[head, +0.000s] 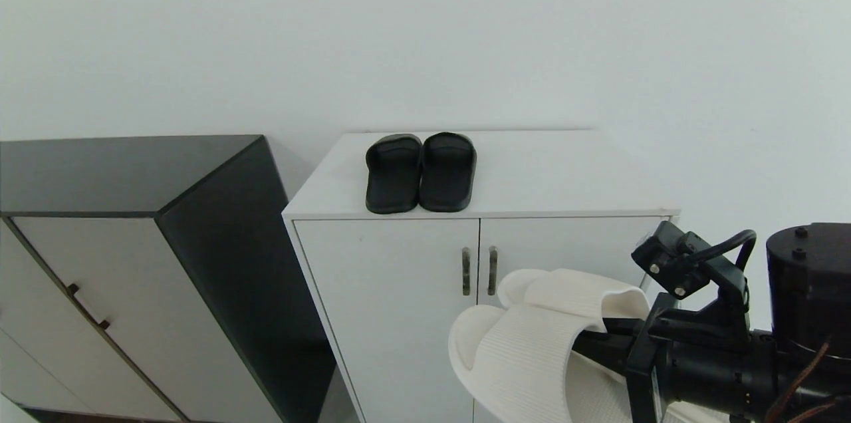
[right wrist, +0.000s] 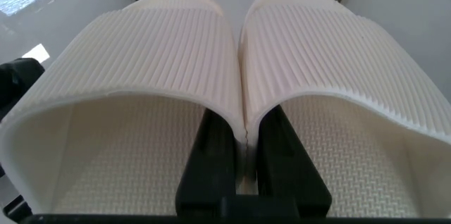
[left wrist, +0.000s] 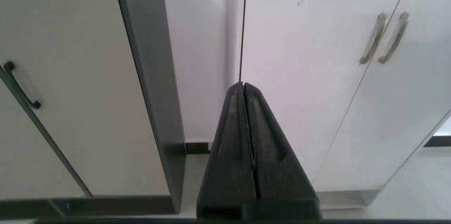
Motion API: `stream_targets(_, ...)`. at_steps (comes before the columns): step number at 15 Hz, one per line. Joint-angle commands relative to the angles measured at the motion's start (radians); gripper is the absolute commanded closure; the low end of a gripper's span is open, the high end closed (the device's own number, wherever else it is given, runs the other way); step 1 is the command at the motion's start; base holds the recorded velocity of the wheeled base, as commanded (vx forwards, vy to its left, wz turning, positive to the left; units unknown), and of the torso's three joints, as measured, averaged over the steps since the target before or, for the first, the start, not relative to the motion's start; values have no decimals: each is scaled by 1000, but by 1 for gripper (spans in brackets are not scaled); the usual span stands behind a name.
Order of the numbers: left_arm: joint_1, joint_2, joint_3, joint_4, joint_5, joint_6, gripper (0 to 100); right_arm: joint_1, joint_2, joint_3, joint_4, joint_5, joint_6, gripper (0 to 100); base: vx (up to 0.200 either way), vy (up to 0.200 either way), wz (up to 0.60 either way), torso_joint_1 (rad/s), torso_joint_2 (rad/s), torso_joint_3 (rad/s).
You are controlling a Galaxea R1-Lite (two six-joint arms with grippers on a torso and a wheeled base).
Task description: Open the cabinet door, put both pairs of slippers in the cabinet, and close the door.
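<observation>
Cabinet [head: 385,303] doors are closed, so opening is pending: right hand [right wrist: 245,146] clenched on 1 pair of white slippers [head: 532,336] before its right door, black slippers [head: 420,173] on its top, left hand [left wrist: 244,91] clenched empty near its left edge; next move likely needs left hand released onto a handle [head: 466,271].

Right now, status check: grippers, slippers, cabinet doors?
Left gripper shut, empty. Right gripper shut on white slippers, in front of white cabinet. Black slippers on cabinet top. Both doors closed, blocking entry.
</observation>
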Motion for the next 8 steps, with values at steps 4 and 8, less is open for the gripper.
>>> stream_targets(4,0,0,0,0,0,-2,0,0,19,0,-2,0,0,100,0,0,0,-202,514,309)
stream_targets(8,0,0,0,0,0,1,0,0,24,3,-2,0,0,100,0,0,0,-178,497,318)
